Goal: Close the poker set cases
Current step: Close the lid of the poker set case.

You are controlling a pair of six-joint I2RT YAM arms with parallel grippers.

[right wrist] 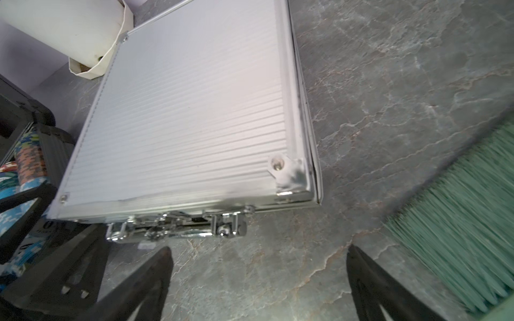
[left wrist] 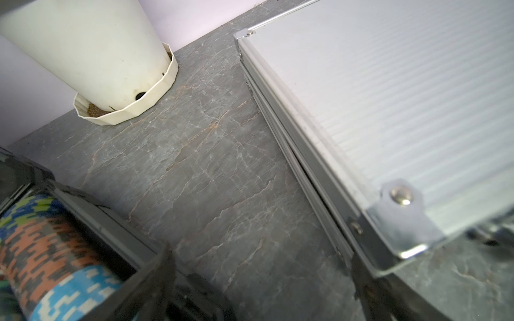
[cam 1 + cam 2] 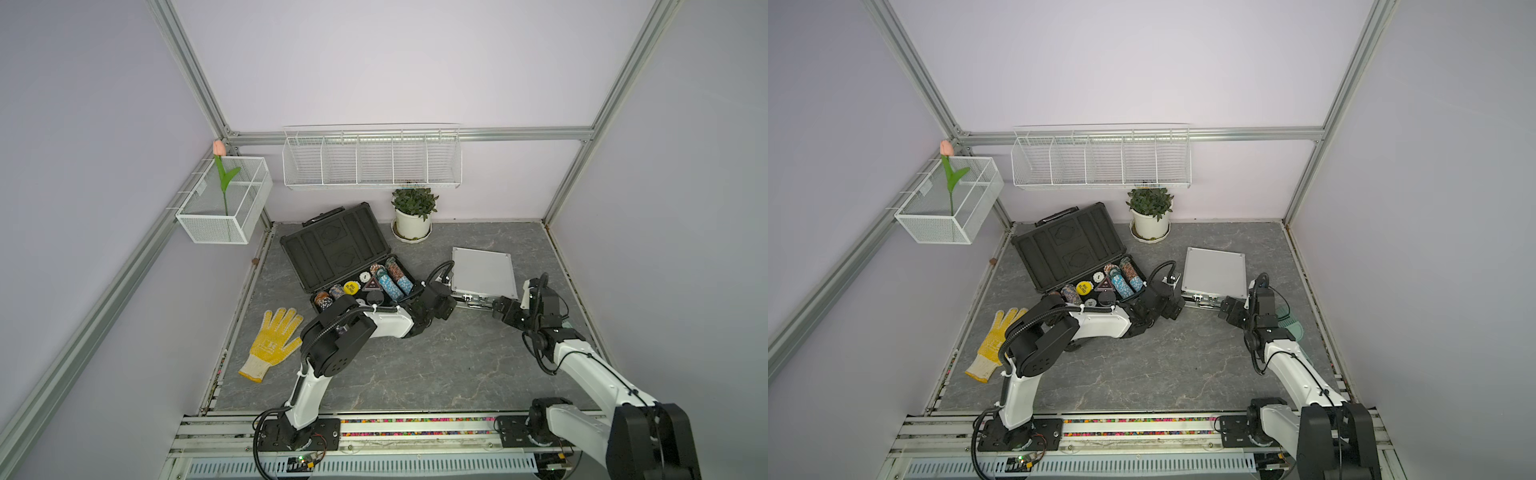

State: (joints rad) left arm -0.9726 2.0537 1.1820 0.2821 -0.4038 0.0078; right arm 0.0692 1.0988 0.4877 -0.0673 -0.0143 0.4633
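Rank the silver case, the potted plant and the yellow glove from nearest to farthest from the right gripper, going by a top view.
1. Silver case: just ahead of the right gripper, with its latch edge facing it.
2. Potted plant: at the back, beyond the case.
3. Yellow glove: far over on the robot's left side, towards the front.

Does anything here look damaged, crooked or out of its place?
The ribbed silver aluminium case has its lid down, but one corner plate by its latches looks dented and scuffed, and a dark gap runs along that side seam. The larger dark-grey ribbed plastic case stands open, chips showing.
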